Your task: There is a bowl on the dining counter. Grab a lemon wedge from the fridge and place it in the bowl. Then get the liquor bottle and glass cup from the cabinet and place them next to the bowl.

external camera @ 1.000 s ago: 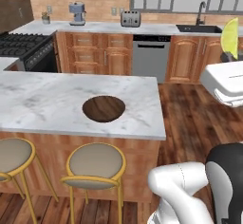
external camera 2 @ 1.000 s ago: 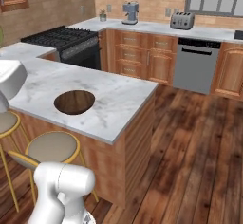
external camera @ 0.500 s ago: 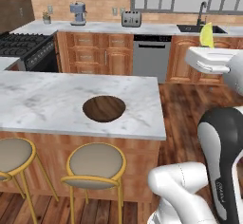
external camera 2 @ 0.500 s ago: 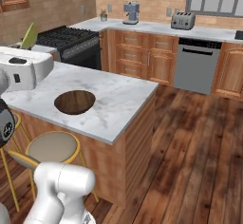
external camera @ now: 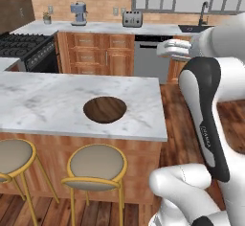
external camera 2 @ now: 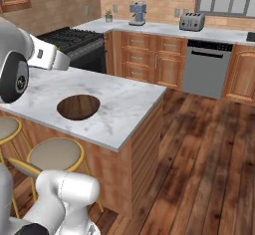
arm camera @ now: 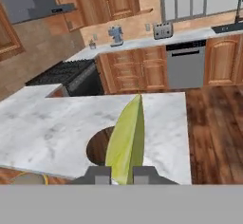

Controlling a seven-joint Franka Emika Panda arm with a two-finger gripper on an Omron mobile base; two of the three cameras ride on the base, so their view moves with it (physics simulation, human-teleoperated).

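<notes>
Now the gripper (arm camera: 121, 174), clamped on the lemon wedge (arm camera: 127, 140), has swung in from beside the dining counter (external camera: 43, 103) toward the bowl (external camera: 105, 109). Wedge: slim, yellow-green, pointed, held above the counter, overlapping the bowl's rim.

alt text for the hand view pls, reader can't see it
A yellow-green lemon wedge is pinched between the gripper fingers, pointing up over the white marble dining counter. The dark brown bowl sits on the counter just behind the wedge; a stove, dishwasher and toaster line the far wall.
</notes>
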